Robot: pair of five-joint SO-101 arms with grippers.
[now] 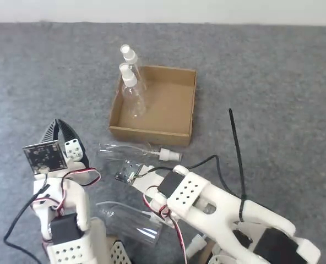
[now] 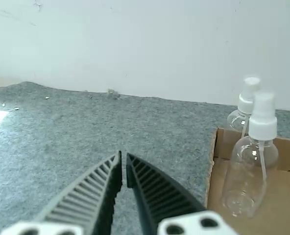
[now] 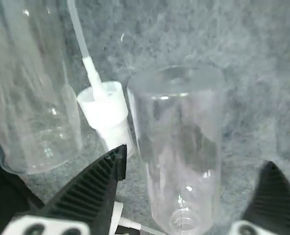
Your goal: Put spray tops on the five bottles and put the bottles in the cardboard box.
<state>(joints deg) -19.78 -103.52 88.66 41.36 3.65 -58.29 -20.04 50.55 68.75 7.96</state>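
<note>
Currently the left gripper (image 2: 123,169), at 8 o'clock of the cardboard box (image 1: 152,135), has jaws pressed together, empty. I find the right gripper (image 3: 194,159) spread wide about an uncapped bottle (image 3: 179,147), a spray top (image 3: 106,115) just beside it. Two capped bottles (image 1: 134,96) stand at the box's 10 o'clock corner.

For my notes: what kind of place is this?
Probably an indoor robot test bench: a table covered in grey felt, a plain white wall behind, and a brown cardboard box with two clear spray bottles inside.
</note>
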